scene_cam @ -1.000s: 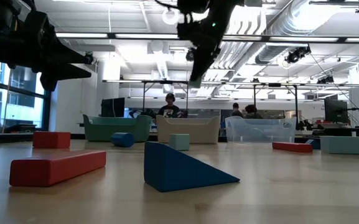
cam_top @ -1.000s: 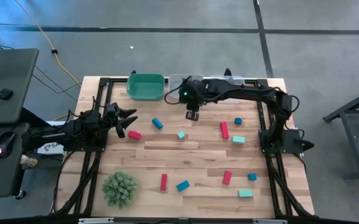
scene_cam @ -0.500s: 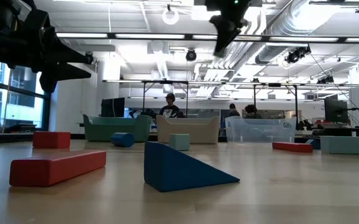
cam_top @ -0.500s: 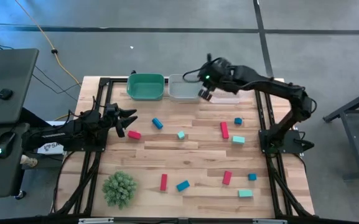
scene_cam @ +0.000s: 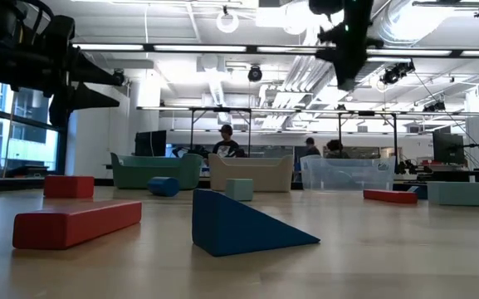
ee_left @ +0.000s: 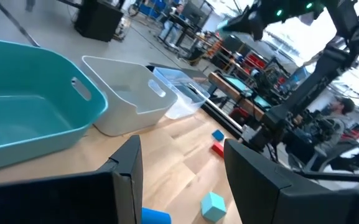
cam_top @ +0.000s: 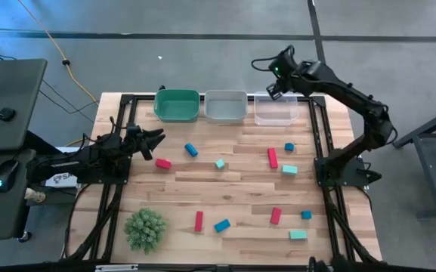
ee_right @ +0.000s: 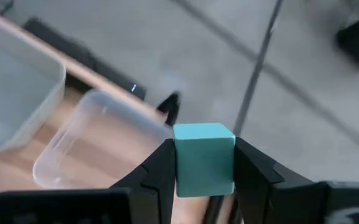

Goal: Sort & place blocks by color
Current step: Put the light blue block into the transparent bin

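Currently right gripper [ee_right: 204, 180] is clamped on a teal cube [ee_right: 204, 158], fingers pressed on both of its sides. High view puts that gripper [cam_top: 276, 92] raised over the far edge of the clear bin [cam_top: 273, 110], near the table's back right corner; whether it's fully over the bin or past its rim, can't tell.

Left gripper [cam_top: 155, 143] is held well above the table's left side, jaws spread, nothing between them. Red block [cam_top: 162, 163] lies just beside it, blue block [cam_top: 191, 149] a bit further in.

Bins run in a row along the back edge: green bin [cam_top: 177, 105], grey bin [cam_top: 225, 106], then the clear one.

Loose blocks on the table: small teal cube [cam_top: 220, 163] mid-table, red bar [cam_top: 272, 157], blue cube [cam_top: 289, 146] and teal block [cam_top: 289, 169] on the right. Front area: red bar [cam_top: 199, 221], blue block [cam_top: 222, 225], red block [cam_top: 276, 216], blue cube [cam_top: 306, 214], teal bar [cam_top: 298, 235].

Green spiky ball [cam_top: 145, 229] sits at front left, well apart from the bins.

People visible in the room behind in the low view.
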Tool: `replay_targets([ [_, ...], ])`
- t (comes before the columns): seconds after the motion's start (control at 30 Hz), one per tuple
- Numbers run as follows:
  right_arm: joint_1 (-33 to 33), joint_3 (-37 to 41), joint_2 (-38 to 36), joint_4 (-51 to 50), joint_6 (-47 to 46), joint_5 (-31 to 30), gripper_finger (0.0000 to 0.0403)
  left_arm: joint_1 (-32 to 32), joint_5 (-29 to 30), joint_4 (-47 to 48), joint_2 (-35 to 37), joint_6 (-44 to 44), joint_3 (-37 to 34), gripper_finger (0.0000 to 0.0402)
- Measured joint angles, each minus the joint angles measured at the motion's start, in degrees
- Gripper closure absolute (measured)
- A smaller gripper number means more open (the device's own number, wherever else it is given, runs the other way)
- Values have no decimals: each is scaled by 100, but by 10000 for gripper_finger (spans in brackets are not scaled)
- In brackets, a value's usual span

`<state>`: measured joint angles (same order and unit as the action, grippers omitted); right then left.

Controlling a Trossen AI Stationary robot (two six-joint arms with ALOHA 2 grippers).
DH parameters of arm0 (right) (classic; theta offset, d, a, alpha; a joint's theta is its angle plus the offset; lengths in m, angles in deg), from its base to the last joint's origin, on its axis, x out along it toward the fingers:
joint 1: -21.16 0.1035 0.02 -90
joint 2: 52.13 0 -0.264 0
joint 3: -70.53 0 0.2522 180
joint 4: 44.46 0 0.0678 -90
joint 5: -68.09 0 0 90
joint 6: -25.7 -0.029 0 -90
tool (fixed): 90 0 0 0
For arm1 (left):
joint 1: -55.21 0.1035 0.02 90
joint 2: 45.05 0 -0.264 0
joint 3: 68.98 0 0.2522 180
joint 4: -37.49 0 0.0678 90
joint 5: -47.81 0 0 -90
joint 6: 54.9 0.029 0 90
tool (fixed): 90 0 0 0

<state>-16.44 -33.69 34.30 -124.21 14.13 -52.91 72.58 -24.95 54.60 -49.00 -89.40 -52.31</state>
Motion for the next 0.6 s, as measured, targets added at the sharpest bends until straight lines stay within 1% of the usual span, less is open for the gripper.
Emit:
replay_targets([
  [0.17, -568, 906, 1, 1191, 384, 1249, 299, 0, 15, -1, 0, -2, 0, 254],
  [0.33, -961, 1758, 2, 2190, 390, 2190, 299, 0, 17, -1, 0, -69, 0, 254],
  [0.47, -1131, 2329, 2, 2714, 347, 2699, 299, 0, 92, -1, 0, -334, 0, 254],
  [0.6, -1165, 2777, 2, 3055, 256, 2845, 299, 1, 164, -7, -1, -413, 0, 254],
])
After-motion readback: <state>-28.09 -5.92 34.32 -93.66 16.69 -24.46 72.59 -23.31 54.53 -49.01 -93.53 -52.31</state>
